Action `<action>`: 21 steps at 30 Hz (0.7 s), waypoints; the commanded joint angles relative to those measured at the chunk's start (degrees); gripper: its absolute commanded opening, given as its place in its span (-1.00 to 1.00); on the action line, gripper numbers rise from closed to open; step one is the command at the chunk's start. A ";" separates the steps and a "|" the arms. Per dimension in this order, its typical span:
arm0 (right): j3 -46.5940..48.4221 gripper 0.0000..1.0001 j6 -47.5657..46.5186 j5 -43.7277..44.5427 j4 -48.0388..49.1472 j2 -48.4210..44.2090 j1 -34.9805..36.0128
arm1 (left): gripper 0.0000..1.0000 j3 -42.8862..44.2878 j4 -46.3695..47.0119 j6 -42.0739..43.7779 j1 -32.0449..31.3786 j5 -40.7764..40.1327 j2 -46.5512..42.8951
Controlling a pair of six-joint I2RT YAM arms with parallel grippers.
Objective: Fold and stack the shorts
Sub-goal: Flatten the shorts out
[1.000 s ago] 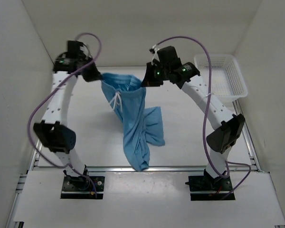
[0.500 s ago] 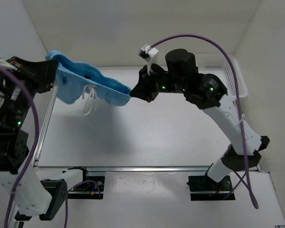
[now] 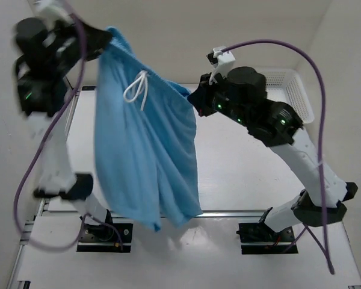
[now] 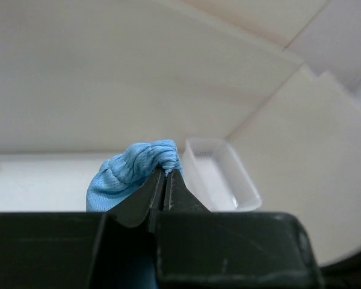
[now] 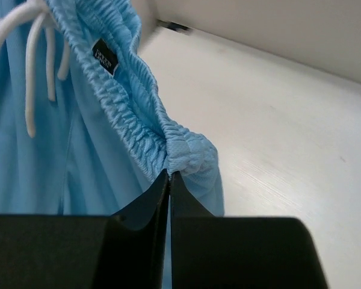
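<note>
Bright, diffuse white light, faint shadows on the table [image 3: 246, 171], left arm [image 3: 45, 72] slightly motion-blurred.

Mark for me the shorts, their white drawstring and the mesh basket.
shorts [image 3: 145, 162], top external view, middle of the hanging blue fabric.
drawstring [image 3: 136, 89], top external view, white loops just below the waistband.
basket [image 3: 302, 95], top external view, its right mesh wall.

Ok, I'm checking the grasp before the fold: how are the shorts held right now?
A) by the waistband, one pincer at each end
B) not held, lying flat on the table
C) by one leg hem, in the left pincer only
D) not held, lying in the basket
A: the left pincer and the right pincer each pinch an end of the waistband, and the shorts hang legs down.
</note>
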 commanded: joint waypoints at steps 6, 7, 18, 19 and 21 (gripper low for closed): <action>-14.23 -0.79 10.03 4.44 -0.94 16.24 -23.36 | 0.99 8.84 2.07 1.35 -5.50 4.97 38.08; -13.28 -0.40 10.83 1.03 -1.82 19.25 -28.09 | 1.00 7.62 2.07 1.35 -5.50 5.85 39.08; -21.58 0.95 13.12 -0.76 -3.24 22.98 -34.20 | 0.91 -25.49 -3.28 9.87 -5.50 -5.90 19.86; -23.79 0.91 13.12 -1.81 -1.93 21.84 -34.20 | 0.75 -29.36 -3.29 9.87 -5.50 -7.22 16.88; -30.88 0.68 13.12 -3.74 -0.69 17.97 -34.20 | 0.27 -42.10 -2.33 8.74 -6.20 -9.16 13.97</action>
